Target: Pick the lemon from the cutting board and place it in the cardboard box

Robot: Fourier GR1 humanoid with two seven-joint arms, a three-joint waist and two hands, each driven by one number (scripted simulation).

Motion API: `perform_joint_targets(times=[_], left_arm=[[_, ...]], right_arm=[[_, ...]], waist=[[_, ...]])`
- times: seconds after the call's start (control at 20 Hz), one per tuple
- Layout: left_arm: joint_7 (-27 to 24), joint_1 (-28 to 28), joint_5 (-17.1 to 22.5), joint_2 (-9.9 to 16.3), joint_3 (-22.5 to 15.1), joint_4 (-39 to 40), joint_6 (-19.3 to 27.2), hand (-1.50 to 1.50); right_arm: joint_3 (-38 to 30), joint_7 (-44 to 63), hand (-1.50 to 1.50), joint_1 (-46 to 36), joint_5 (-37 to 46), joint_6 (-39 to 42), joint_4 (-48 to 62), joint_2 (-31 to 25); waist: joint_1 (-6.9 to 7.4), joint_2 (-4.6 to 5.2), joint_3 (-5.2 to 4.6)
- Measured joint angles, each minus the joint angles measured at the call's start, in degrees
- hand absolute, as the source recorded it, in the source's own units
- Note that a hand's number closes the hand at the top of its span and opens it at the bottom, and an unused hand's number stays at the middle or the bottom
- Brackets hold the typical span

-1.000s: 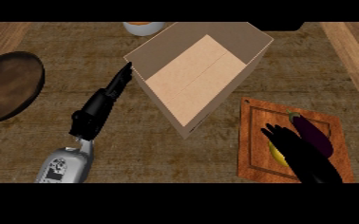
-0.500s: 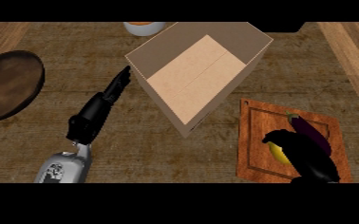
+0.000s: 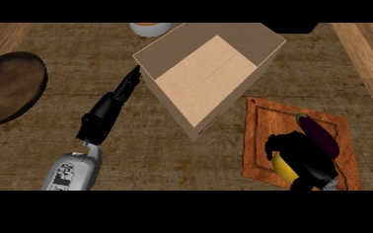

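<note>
Lemon [image 3: 284, 168] under curled right-hand fingers [image 3: 280, 143]

Left hand [image 3: 109, 109] open, fingers straight; right hand [image 3: 302, 153] curled.

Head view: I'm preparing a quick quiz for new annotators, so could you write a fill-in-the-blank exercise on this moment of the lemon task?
1. The right hand is curled over the yellow lemon on the ____.
2. The eggplant lying beside that hand is ____ in colour.
3. The left hand has straight fingers beside the ____ wall of the cardboard box.
4. The inside of the cardboard box is ____.

Missing words: cutting board; purple; left; empty
</note>
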Motion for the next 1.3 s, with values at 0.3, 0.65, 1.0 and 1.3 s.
perform_joint_targets(times=[0.3,0.65,1.0,1.3], left_arm=[[-0.26,0.49,0.11,0.00,-0.15,-0.50,-0.45,0.00],[-1.03,2.08,-0.07,0.15,0.50,-0.92,-0.47,0.00],[0.98,1.24,0.38,0.40,1.47,-1.83,-0.99,0.00],[-0.22,2.12,0.00,0.34,1.44,-1.94,-1.09,0.00]], right_arm=[[8.40,-10.43,1.50,-7.47,1.44,-1.13,-0.72,2.17],[5.61,-15.61,1.50,-8.41,-2.82,-1.25,-10.63,1.57],[-2.53,-17.80,1.50,-6.23,-15.81,9.85,-26.22,-2.06],[-14.62,-12.45,1.50,-7.40,-31.75,20.25,-35.29,-2.37]], waist=[[0.88,0.24,0.45],[-0.33,0.15,0.57],[-0.83,0.08,0.58],[-0.86,0.07,0.56]])
